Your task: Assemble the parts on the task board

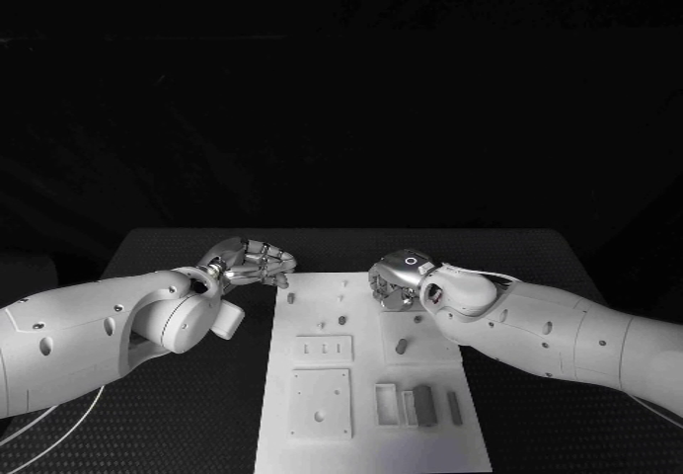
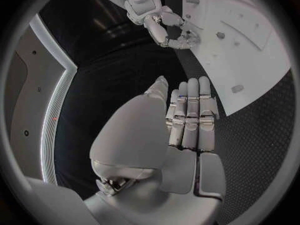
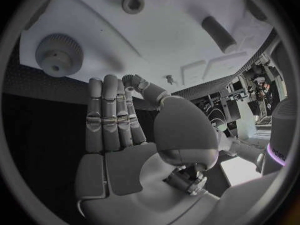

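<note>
The white task board [image 1: 373,434] lies in the middle of the black table. Grey bar-shaped parts [image 1: 422,405] rest near its front right. A tilted peg [image 1: 402,346] and a smaller peg [image 1: 343,320] stand mid-board. My right hand [image 1: 402,279] is low over the board's far right part, fingers [image 3: 109,115] curled and closed on a small part. Just beyond those fingertips a grey gear [image 3: 59,55] sits on the board [image 3: 156,40], with a peg [image 3: 219,27] further off. My left hand [image 1: 250,262] is just off the board's far left corner, fingers [image 2: 190,115] extended and empty.
Two square white plates [image 1: 323,349] [image 1: 321,402] lie on the board's left half. Black table [image 1: 171,434] surrounds the board on both sides. A white cable [image 1: 42,420] trails under my left arm.
</note>
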`<state>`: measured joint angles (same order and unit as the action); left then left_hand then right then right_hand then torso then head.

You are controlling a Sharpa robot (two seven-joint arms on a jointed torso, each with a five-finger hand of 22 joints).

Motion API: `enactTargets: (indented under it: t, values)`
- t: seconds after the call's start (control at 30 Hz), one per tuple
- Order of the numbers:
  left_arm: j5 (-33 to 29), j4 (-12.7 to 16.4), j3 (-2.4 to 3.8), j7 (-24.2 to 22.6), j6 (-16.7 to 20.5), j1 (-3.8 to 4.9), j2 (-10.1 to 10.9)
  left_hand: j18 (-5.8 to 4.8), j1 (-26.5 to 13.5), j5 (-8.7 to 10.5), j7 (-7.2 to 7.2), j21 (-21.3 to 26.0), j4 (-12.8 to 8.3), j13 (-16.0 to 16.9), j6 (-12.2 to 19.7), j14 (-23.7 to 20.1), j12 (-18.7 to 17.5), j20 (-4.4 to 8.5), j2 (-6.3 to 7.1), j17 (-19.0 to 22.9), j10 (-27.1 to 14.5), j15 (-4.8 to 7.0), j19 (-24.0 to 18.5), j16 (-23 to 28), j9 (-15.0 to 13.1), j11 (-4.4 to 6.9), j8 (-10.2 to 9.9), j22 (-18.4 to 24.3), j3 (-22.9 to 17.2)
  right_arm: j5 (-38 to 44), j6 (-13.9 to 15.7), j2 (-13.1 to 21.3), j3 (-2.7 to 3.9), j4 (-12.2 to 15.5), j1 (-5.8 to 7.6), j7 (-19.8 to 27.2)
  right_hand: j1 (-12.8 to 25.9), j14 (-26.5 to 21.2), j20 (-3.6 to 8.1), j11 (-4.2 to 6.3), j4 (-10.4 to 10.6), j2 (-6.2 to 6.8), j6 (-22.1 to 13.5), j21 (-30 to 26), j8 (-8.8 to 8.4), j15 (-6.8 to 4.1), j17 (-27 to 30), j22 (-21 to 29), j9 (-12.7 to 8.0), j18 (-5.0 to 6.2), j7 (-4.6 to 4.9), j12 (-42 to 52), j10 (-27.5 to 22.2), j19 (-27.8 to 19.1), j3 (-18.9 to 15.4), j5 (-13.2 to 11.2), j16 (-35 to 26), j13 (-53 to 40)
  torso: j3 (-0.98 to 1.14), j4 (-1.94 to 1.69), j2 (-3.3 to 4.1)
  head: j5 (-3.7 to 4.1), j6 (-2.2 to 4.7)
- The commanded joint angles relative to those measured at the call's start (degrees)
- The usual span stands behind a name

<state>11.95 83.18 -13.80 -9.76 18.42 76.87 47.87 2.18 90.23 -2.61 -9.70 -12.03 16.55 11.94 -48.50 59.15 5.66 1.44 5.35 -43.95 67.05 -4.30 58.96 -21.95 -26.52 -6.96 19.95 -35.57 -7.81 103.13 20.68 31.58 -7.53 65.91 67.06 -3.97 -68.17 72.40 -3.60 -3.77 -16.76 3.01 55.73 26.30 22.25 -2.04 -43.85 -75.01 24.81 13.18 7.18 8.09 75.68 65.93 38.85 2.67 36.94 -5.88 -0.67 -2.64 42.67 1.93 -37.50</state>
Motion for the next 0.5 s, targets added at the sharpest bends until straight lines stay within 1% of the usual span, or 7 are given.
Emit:
enactTargets:
  t: [0.03, 0.17, 0.4, 0.5]
  values:
    - [-0.22, -0.02, 0.05, -0.82, 0.32, 0.14, -0.08, 0.29, -0.19, -0.25, -0.21, 0.28, -0.01, 0.06, 0.2, 0.07, -0.32, 0.03, 0.16, -0.09, -0.27, 0.06, -0.08, 0.23, -0.09, -0.14, -0.35, -0.05, 0.3, 1.6, 1.78, -0.94, 0.03, -0.03, 0.01, -1.46, 0.38, -0.08, 0.43, 0.18, -0.04, 0.05, 0.46, 0.3, 0.16, -0.32, -0.11, -1.42, 0.07, 1.82, 0.0, 0.19, 0.58, 0.0, 0.31, 0.23, 0.23, -1.33, 0.06, 0.06, 0.04, -0.15, 0.01]
    - [-0.22, -0.17, 0.05, -0.87, 0.33, 0.16, -0.22, 0.29, -0.18, -0.25, -0.22, 0.29, -0.01, 0.07, 0.2, 0.07, -0.34, 0.03, 0.17, -0.12, -0.26, 0.07, -0.08, 0.25, -0.1, -0.14, -0.36, -0.06, 0.3, 2.23, 4.19, -2.21, 0.1, -0.72, 0.19, -2.5, 0.35, -0.07, 0.46, 0.19, -0.04, 0.12, 0.49, 0.38, 0.15, -0.33, -0.16, -1.42, 0.08, 1.82, -0.02, 0.16, 0.6, -0.02, 0.36, 0.23, 0.25, -1.35, 0.08, -0.02, 0.01, -0.08, 0.03]
    - [-0.22, -0.36, 0.06, -0.94, 0.34, 0.16, -0.6, 0.29, -0.19, -0.25, -0.23, 0.3, 0.0, 0.09, 0.2, 0.09, -0.38, 0.03, 0.18, -0.16, -0.25, 0.06, -0.07, 0.29, -0.12, -0.14, -0.38, -0.08, 0.31, 3.23, 5.8, -5.15, 0.15, -2.96, 0.46, -3.37, 0.28, 0.0, 0.52, 0.18, -0.04, 0.28, 0.49, 0.65, 0.06, -0.34, -0.3, -1.42, 0.09, 1.82, -0.02, 0.01, 0.56, -0.03, 0.49, 0.23, 0.35, -1.39, 0.05, -0.08, 0.08, -0.05, 0.13]
    - [-0.22, -0.05, 0.06, -0.96, 0.33, 0.4, -0.61, 0.28, -0.21, -0.25, -0.26, 0.31, 0.01, 0.1, 0.21, 0.1, -0.41, 0.03, 0.18, -0.19, -0.25, 0.06, -0.06, 0.31, -0.12, -0.15, -0.39, -0.09, 0.31, 4.07, 6.53, -6.13, 0.16, -3.83, 0.55, -3.75, 0.23, 0.05, 0.55, 0.19, -0.05, 0.32, 0.52, 0.77, 0.05, -0.35, -0.36, -1.42, 0.1, 1.82, -0.03, -0.02, 0.59, -0.01, 0.54, 0.22, 0.4, -1.41, -0.01, -0.2, 0.19, -0.03, 0.16]
